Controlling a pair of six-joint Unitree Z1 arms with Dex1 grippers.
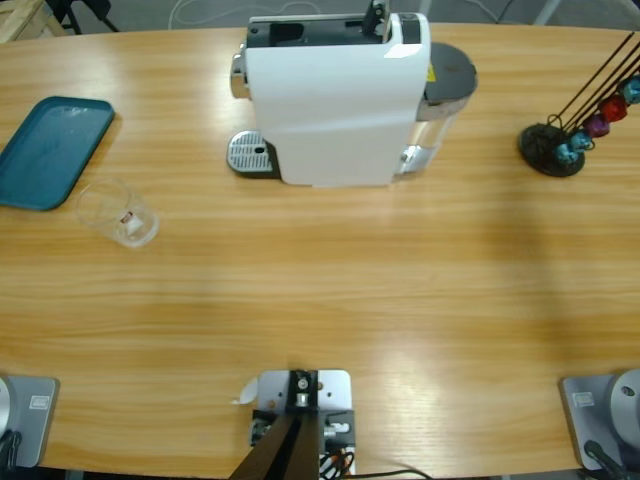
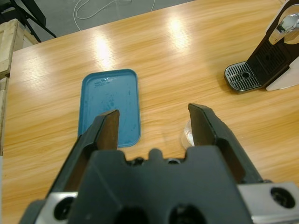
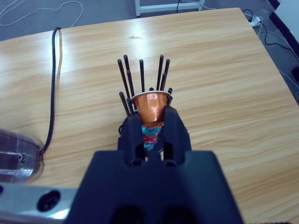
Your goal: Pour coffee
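- No brand or writing readable anywhere; there is a small red mark on the clear glass cup (image 1: 120, 214).
- Cup stands upright on the bench (image 1: 330, 300), the teal tray (image 1: 50, 150) just beside it; no coffee can be made out in it.
- White coffee machine (image 1: 335, 95) stands at the far middle, drip grate (image 1: 250, 155) on its left.
- Left hand (image 2: 154, 128): jaws apart, above the tray's near edge, cup partly hidden behind one jaw.
- Right hand (image 3: 153, 126): jaws clamped on a copper capsule (image 3: 150, 106) at the black rod capsule rack (image 3: 142, 77), coloured capsules below.
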